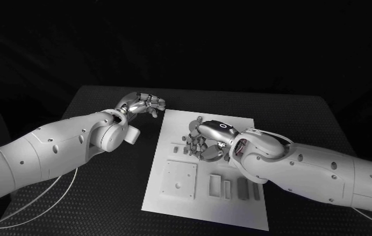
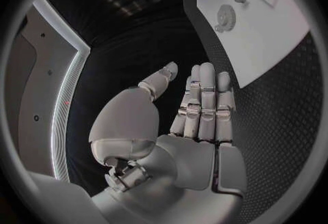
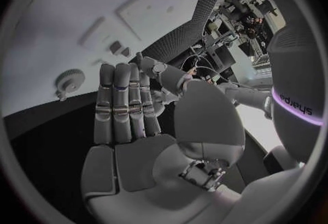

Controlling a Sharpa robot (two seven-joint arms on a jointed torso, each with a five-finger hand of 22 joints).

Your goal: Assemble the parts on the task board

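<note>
White task board, small parts

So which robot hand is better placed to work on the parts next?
Probably the right. The right robot hand hovers over the task board, near the small parts. The left robot hand sits off the board's far left corner, over the black table. Both look empty.

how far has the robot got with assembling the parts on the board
Early, it seems. Nothing plainly looks finished: small parts lie loose on the task board. The right hand hovers over them, holding nothing visible. The left hand waits off the board, open. Picking and fitting appear left.
</note>
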